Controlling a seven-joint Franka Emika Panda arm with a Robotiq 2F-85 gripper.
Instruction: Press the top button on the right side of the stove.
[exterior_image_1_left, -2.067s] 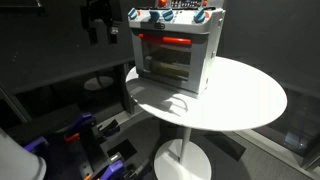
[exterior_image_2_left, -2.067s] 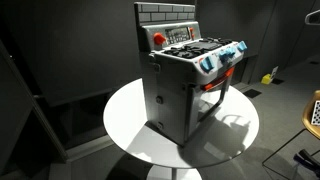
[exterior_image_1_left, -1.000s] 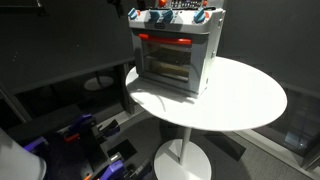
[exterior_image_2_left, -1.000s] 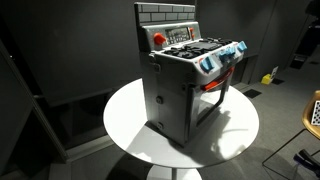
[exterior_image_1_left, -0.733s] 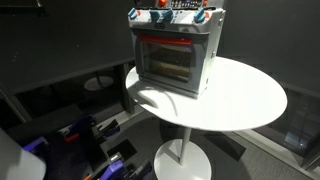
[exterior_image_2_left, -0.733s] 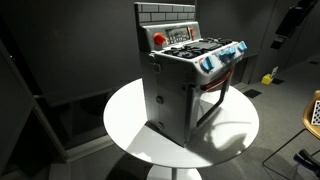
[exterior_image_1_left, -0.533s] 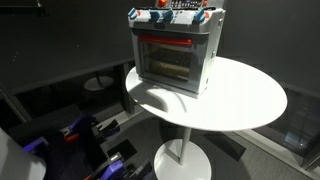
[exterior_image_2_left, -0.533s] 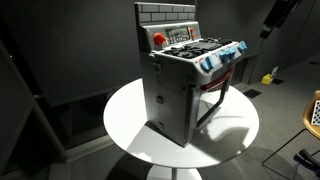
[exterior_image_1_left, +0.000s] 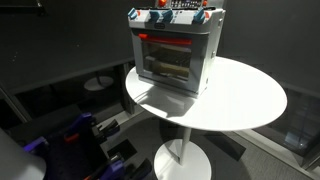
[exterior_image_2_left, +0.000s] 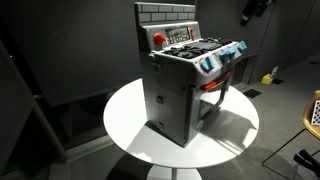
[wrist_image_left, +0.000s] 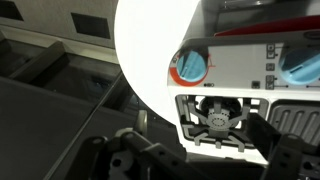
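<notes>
The grey toy stove (exterior_image_1_left: 170, 50) stands on a round white table (exterior_image_1_left: 250, 95), with a glass door, a red bar and red and blue knobs along its top. In the exterior view from the side, its back panel carries round red knobs (exterior_image_2_left: 159, 38). My gripper (exterior_image_2_left: 255, 10) hangs high to the stove's upper right, apart from it, and is out of frame in the view of the door. The wrist view looks down on two blue knobs (wrist_image_left: 300, 68) and a burner grate (wrist_image_left: 215, 115). My fingers (wrist_image_left: 198, 130) are spread and empty.
The table (exterior_image_2_left: 130, 115) stands on a single pedestal over a dark floor. Cables and blue-purple gear (exterior_image_1_left: 70, 135) lie low beside it. A yellow object (exterior_image_2_left: 268, 77) lies on the floor and a wooden piece (exterior_image_2_left: 314, 110) shows at the frame's edge.
My gripper has risen out of the exterior view that faces the door. In the exterior view from the side it came in at the right edge and moved up and left, towards the stove's top.
</notes>
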